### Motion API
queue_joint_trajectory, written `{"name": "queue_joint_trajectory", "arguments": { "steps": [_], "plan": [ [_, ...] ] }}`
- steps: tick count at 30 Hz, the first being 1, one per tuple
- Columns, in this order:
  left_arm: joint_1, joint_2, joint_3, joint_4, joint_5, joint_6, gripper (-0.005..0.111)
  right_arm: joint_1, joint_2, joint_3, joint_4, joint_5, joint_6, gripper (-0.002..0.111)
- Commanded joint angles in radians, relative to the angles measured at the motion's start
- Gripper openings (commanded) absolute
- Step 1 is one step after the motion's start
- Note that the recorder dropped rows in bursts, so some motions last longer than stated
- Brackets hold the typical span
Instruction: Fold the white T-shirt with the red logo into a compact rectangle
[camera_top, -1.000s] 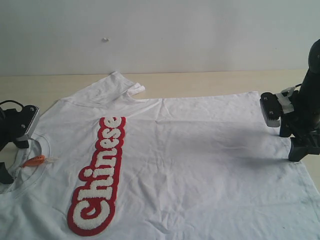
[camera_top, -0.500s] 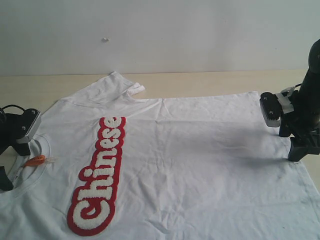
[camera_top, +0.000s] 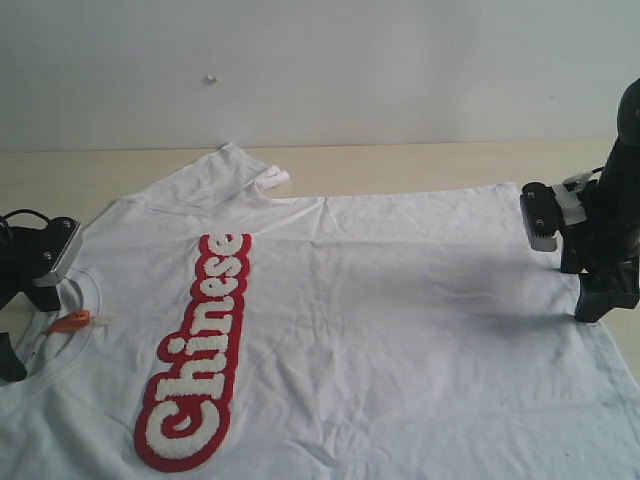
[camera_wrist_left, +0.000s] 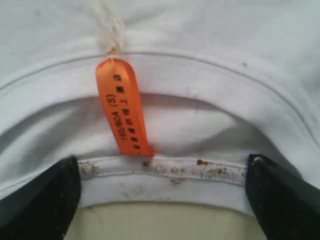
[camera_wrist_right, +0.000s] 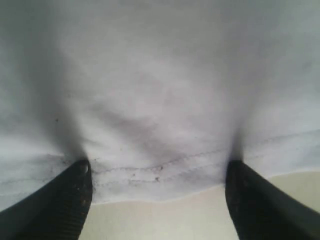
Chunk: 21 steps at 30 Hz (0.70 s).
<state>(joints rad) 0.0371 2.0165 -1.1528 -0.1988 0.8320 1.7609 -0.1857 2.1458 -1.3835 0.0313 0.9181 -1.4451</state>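
Observation:
The white T-shirt (camera_top: 400, 300) lies spread flat on the table, with its neck at the left and its hem at the right. The red logo (camera_top: 197, 350) runs along the chest, facing up. My left gripper (camera_top: 25, 325) is open at the collar. In the left wrist view the gripper (camera_wrist_left: 162, 200) straddles the ribbed neck band (camera_wrist_left: 165, 172), just below the orange neck tag (camera_wrist_left: 122, 107). My right gripper (camera_top: 585, 285) is open at the hem. In the right wrist view the gripper (camera_wrist_right: 160, 195) has its black fingers (camera_wrist_right: 60, 200) on either side of the stitched hem edge (camera_wrist_right: 160, 175).
The beige table (camera_top: 400, 160) shows behind the shirt and under both grippers. One sleeve (camera_top: 235, 170) lies folded over at the back. A pale wall rises behind the table. The shirt's near part runs out of the exterior view at the bottom.
My left gripper has shifted slightly down at the collar. My right gripper has barely moved. The shirt lies as before.

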Motion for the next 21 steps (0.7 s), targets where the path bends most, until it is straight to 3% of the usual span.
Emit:
{"name": "queue_joint_trajectory", "arguments": {
  "steps": [1, 21],
  "plan": [
    [-0.003, 0.022, 0.009, 0.002, -0.045, -0.012, 0.086, 0.000, 0.031, 0.008, 0.018, -0.083, 0.010, 0.071],
    [-0.003, 0.022, 0.009, 0.000, -0.071, -0.016, 0.086, 0.000, 0.031, 0.008, 0.022, -0.083, 0.010, 0.071]
  ]
}}
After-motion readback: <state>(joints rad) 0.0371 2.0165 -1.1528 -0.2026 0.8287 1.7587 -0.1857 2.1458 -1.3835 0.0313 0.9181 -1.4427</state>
